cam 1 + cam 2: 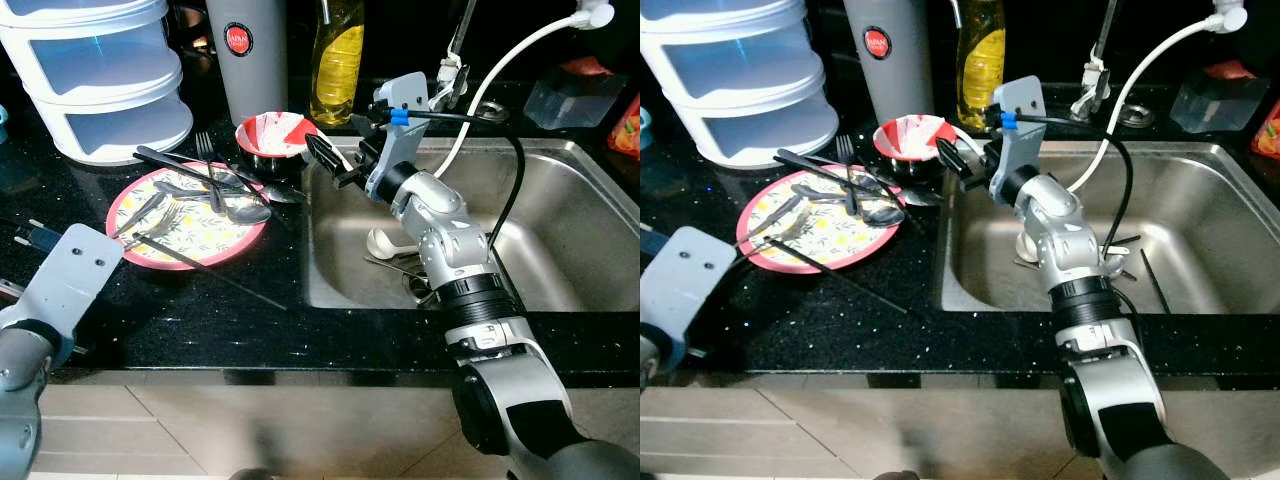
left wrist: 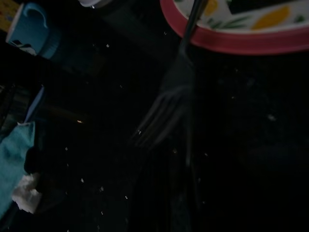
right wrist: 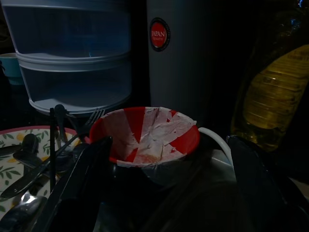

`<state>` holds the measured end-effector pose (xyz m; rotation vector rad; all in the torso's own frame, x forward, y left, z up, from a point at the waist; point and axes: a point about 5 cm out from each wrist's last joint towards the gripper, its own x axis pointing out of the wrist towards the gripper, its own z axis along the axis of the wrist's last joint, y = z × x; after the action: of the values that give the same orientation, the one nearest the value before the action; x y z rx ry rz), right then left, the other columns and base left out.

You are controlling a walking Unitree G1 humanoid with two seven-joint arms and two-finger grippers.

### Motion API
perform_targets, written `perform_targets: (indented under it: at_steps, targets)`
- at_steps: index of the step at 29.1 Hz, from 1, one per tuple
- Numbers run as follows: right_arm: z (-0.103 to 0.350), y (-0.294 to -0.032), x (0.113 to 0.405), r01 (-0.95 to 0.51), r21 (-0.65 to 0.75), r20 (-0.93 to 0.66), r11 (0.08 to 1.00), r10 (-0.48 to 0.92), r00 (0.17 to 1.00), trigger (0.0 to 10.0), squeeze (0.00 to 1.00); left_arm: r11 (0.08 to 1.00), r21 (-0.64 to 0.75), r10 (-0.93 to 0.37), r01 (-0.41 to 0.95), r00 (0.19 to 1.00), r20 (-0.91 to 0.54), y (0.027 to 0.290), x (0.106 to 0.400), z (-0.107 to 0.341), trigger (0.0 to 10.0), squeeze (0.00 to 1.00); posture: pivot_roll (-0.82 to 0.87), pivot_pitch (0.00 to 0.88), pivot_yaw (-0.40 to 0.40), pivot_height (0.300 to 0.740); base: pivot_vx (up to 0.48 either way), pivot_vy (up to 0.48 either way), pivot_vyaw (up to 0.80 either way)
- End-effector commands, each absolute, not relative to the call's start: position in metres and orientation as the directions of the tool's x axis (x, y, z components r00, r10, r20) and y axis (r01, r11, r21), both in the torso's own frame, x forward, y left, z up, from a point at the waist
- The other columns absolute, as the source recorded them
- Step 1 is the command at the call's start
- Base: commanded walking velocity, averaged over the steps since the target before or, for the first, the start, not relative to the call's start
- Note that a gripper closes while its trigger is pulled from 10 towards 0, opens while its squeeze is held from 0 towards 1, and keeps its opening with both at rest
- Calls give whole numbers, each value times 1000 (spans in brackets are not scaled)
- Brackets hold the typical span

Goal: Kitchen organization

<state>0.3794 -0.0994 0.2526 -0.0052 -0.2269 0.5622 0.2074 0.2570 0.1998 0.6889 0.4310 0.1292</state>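
Right end effector (image 1: 333,160) (fingers apart, empty) beside red-and-white bowl (image 1: 275,137), paper-lined.

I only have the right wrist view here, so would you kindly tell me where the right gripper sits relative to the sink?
Observer: The right gripper hangs over the sink's left rim, pointing at the red and white bowl.
Operator: Thank you. Is anything lying in the sink?
Observer: Yes, a white ladle and other utensils, behind the right arm.
Operator: And where is the left arm?
Observer: Low at the counter's front edge, left of the plate; its wrist view shows a fork overhanging the plate's rim.
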Motion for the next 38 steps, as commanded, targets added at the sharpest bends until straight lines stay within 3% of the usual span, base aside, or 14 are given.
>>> perform_targets:
  at_steps: [1,12,13,14,15,16,20,23,26,28,29,33,35,38]
  targets:
    - [256,-102,380,-518,-75,219,852,521,825,10000,0,767,636,251,81,874,-415,259,208,185,0,0,257,0,8,740,0,0,0]
    - [254,-105,379,-506,-70,218,860,508,833,10000,0,611,792,141,15,982,-127,238,236,220,0,0,241,0,11,740,0,0,0]
    - [254,-105,379,-506,-69,218,860,508,833,10000,0,602,799,129,-10,988,-85,235,240,226,3647,0,241,0,11,740,0,0,0]
    - [254,-105,379,-506,-69,218,860,507,834,10000,0,594,804,108,-28,993,-45,231,245,232,4392,0,233,0,13,740,0,0,0]
    - [255,-104,379,-505,-67,220,860,507,834,10000,0,591,806,70,-40,998,-2,223,251,239,8784,0,230,0,10,740,0,0,0]
    - [255,-104,380,-504,-67,220,861,505,835,10000,0,592,805,17,-33,999,29,213,257,244,10000,0,229,0,9,740,0,0,0]
    - [255,-104,380,-500,-66,221,863,502,836,10000,0,578,816,-101,-4,992,76,190,266,251,10000,0,226,0,9,740,0,0,0]
    - [256,-105,381,-487,-61,227,871,487,843,10000,0,585,810,-304,54,940,157,135,281,261,10000,0,214,0,11,740,0,0,0]
    - [261,-121,388,-345,-51,246,937,346,905,10000,0,609,763,-467,216,875,125,79,288,250,10000,0,196,0,23,740,0,0,0]
    - [263,-128,390,-285,-47,251,957,287,924,10000,0,624,735,-498,267,860,111,68,287,246,10000,0,196,0,23,740,0,0,0]
    - [269,-158,394,-74,-30,278,997,79,957,10000,0,646,666,-561,373,823,83,52,282,240,10000,0,175,0,40,740,0,0,0]
    - [272,-183,394,97,-20,291,995,-87,953,10000,0,632,660,-584,406,809,61,48,280,235,10000,0,170,0,44,740,0,0,0]
    - [273,-208,390,270,-46,304,962,-243,921,10000,0,613,681,-582,402,812,45,48,283,229,10000,0,170,0,44,740,0,0,0]
    - [274,-216,388,330,-61,310,942,-296,903,10000,0,608,684,-582,403,812,39,48,283,227,10000,0,163,0,48,740,0,0,0]
